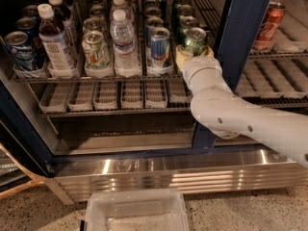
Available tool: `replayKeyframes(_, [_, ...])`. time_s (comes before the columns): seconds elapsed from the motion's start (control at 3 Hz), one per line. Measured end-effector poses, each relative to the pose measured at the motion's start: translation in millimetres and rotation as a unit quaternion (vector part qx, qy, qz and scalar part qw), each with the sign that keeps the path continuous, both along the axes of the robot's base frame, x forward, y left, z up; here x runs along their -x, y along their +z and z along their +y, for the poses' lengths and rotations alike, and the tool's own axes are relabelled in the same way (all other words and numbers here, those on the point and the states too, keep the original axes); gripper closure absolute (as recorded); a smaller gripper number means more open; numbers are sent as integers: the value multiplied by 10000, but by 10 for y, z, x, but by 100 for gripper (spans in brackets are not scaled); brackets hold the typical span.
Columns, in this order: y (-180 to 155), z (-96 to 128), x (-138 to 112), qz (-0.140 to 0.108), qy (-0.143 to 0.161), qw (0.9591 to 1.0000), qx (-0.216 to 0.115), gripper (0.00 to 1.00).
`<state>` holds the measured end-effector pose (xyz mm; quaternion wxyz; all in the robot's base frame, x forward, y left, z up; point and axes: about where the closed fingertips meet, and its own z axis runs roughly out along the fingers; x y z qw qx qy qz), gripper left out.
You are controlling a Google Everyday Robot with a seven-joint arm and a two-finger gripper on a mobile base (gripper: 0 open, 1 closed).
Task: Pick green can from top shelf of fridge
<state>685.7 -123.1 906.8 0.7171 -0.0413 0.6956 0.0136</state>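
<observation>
The green can (194,38) stands at the front of the rightmost lane on the top shelf (96,77) of the fridge (240,28). More green cans stand in a row behind it. My gripper (194,53) reaches in from the lower right on a white arm (231,114). Its pale fingers (181,57) sit on either side of the can's lower body, closed on it. The can stands upright on the shelf.
To the can's left stand a blue-and-silver can (160,46), a water bottle (124,42), a whitish can with a green logo (96,49), a dark bottle (54,40) and a blue can (18,49). The dark blue door post is just right of it. A red can (267,25) stands beyond the post. A white bin (137,211) sits on the floor.
</observation>
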Motion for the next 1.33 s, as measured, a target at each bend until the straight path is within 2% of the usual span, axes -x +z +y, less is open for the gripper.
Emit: replayKeyframes(1.33, [131,10,68,-137,-56,9998,102,100])
